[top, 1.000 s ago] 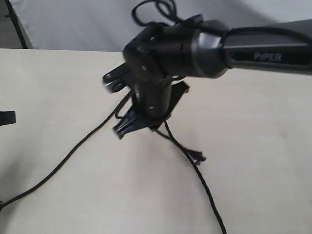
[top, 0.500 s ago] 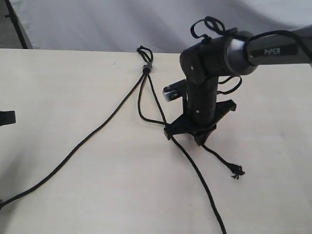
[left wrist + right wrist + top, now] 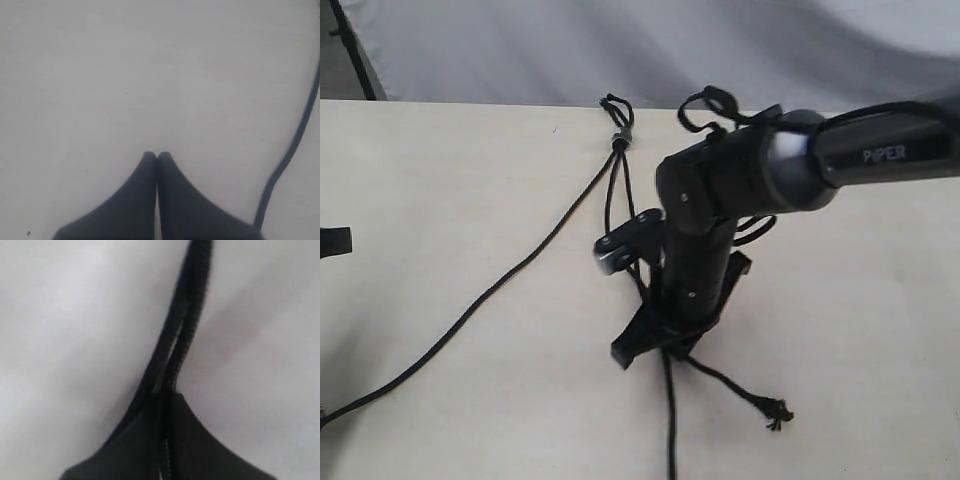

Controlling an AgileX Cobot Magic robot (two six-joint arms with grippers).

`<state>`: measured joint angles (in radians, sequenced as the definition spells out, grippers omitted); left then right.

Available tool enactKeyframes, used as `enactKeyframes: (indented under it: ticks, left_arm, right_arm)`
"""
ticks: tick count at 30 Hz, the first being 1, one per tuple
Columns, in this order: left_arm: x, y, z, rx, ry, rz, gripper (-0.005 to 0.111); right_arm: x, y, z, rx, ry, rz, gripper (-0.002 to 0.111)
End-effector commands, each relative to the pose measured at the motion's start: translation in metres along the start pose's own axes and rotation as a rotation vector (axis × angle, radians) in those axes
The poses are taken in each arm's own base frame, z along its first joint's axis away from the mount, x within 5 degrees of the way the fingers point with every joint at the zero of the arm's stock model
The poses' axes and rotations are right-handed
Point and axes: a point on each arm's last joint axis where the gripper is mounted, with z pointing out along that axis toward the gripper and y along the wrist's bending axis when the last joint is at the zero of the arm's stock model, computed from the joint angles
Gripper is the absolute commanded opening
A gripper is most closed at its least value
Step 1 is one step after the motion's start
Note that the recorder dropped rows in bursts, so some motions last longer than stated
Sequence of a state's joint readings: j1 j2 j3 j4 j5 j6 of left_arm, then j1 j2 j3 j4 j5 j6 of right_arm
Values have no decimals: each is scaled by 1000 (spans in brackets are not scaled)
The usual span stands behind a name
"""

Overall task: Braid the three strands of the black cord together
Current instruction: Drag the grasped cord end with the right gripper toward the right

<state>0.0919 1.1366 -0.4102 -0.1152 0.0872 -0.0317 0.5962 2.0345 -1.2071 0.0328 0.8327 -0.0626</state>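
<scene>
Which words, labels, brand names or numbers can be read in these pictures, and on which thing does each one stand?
"PiPER": pale letters on the dark forearm of the right arm, seen in the exterior view.
No other text, number or sign can be read in the exterior view, and neither wrist view shows any.

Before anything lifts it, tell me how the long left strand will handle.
Probably floppy: the left strand lies in a loose curve on the table. Likely light, since it is thin. Pulling it may drag the grey band joining the strands.
</scene>
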Motion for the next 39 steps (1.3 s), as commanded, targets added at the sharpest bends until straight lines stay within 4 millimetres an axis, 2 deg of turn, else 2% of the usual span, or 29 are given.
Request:
enactKeyframes:
  ticks: [1,4,8,11,18,24,29,32,33,34,35,39]
  left_arm:
    - [-2,1,0,-3,-7,-14,0]
    - [-2,1,0,-3,-5,-14,0]
    - [-2,1,0,-3,-3,-14,0]
    - [-2,1,0,-3,-3,-14,0]
    - [-2,1,0,-3,-3,-14,0]
    - [-2,1,0,-3,-3,-14,0]
    - [-2,1,0,-3,-3,-14,0]
    - [-2,1,0,-3,-3,-14,0]
    - [-2,1,0,-3,-3,-14,0]
    - [-2,1,0,-3,-3,-14,0]
    - [-2,1,0,-3,2,-14,0]
    - [-1,1,0,-3,4,-14,0]
  right_arm:
    - [0,54,-3,-83,-2,-117,0]
    - [-7,65,-35,-62,-102,-179,0]
    - [-11,52,-83,-14,-241,-183,0]
    - [-7,29,-107,19,-304,-124,0]
    - [14,-51,-151,68,-415,163,0]
    - [38,-105,-172,105,-471,364,0]
    - [54,-140,-170,122,-485,519,0]
    - [67,-154,-153,127,-462,585,0]
    - [75,-160,-138,125,-448,627,0]
    - [77,-161,-132,124,-443,638,0]
    - [79,-160,-115,116,-427,664,0]
    - [85,-158,-71,90,-324,688,0]
